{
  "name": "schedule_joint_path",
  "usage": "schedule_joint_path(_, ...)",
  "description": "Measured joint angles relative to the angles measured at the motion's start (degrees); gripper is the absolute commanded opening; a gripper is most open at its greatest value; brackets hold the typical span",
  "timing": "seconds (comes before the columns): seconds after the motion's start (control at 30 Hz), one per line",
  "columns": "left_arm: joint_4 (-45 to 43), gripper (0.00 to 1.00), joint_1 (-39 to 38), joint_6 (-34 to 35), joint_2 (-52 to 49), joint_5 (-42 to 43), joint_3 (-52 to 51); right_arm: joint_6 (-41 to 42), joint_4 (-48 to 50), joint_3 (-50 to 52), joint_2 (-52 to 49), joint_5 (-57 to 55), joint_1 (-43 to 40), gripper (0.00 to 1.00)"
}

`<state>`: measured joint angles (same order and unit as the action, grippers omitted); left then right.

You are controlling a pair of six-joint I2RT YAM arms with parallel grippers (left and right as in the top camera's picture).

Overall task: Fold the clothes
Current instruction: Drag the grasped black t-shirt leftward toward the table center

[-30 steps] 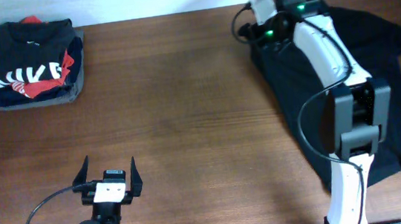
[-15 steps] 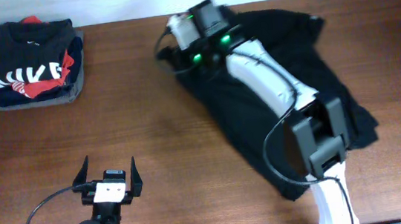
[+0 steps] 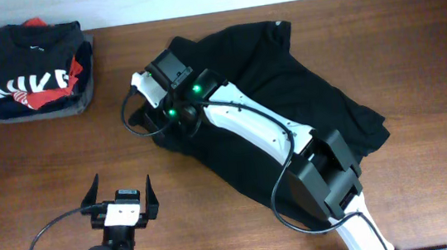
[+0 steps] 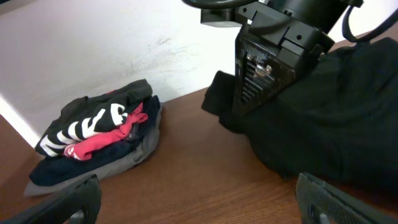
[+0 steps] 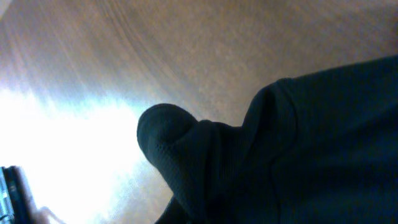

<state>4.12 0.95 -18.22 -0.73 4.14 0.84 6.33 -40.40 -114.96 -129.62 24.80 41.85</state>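
The black garment is lying partly crumpled in a diagonal band on the worktop. It is running from the middle of the far edge toward the front right corner, with much of it lying flat.

The right gripper is sitting at the garment's left end, and its arm is stretching across the fabric. In the right wrist view a bunched fold is filling the frame close to the lens, above the bare wood. That is suggesting a grasp, but the fingers are hidden, so you cannot tell whether the closed gripper is holding anything.

The left gripper is waiting at the front edge, left of centre, spread wide and carrying nothing.

Hazards you are facing from here:

1. Slipping grasp. If only a thin fold is being pinched, tension from the rest of the fabric is likely to pull it free.
2. Snagging. The right arm and its cable loop are lying over the garment, so any pull is risking fabric catching on the links.
3. Overhang. The garment's lower end is lying near the front edge, beside the arm base, and could drop off the worktop.
4. Trapped wrinkles. Folding now would be locking in the creases.
5. Collision. The folded printed garment is sitting well apart in the far left corner, but a long leftward sweep could be disturbing it.
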Motion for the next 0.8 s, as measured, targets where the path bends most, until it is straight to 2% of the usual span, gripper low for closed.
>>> schedule_joint_path(0.37,0.0,0.99,0.0,0.0,0.0,0.02,0.0,2.71,-7.02,0.0,0.0,0.0,0.46,0.04)
schedule_joint_path(0.67,0.0,0.99,0.0,0.0,0.0,0.0,0.0,2.38,-7.8,0.0,0.0,4.5,4.17,0.04)
schedule_joint_path(0.7,0.0,0.99,0.0,0.0,0.0,0.0,0.0,2.32,-7.82,0.0,0.0,5.33,4.63,0.11)
schedule_joint_path(0.73,0.0,0.99,0.0,0.0,0.0,0.0,0.0,2.23,-7.82,0.0,0.0,5.75,4.85,0.26)
schedule_joint_path(0.77,0.0,0.99,0.0,0.0,0.0,0.02,0.02,1.92,-7.82,0.0,0.0,6.16,5.14,0.35)
schedule_joint_path(0.8,0.0,0.99,0.0,0.0,0.0,0.02,0.0,1.97,-7.78,-0.02,0.0,6.38,5.25,0.35)
